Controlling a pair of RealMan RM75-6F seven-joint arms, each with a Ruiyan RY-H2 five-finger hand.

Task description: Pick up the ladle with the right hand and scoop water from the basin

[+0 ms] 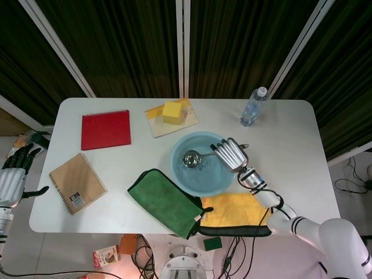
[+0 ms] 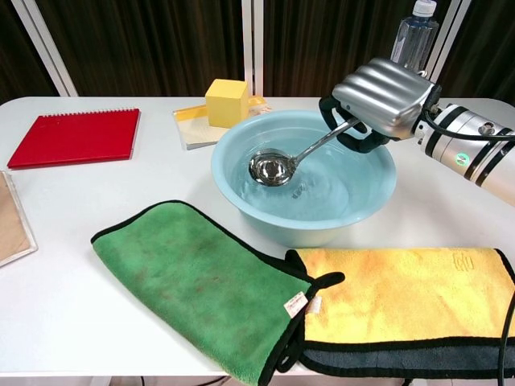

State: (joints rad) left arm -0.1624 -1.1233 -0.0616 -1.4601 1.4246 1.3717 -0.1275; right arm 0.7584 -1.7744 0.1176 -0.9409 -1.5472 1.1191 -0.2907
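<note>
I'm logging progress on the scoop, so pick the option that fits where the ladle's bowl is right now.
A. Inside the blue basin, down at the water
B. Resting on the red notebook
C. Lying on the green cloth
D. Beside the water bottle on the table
A: the right hand holds the ladle by its handle, and its bowl sits low inside the blue basin at the rippled water, clear of the green cloth.

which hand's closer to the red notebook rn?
Left. The left hand hangs off the table's left edge, below-left of the red notebook. The right hand is across the table over the basin, holding the ladle.
</note>
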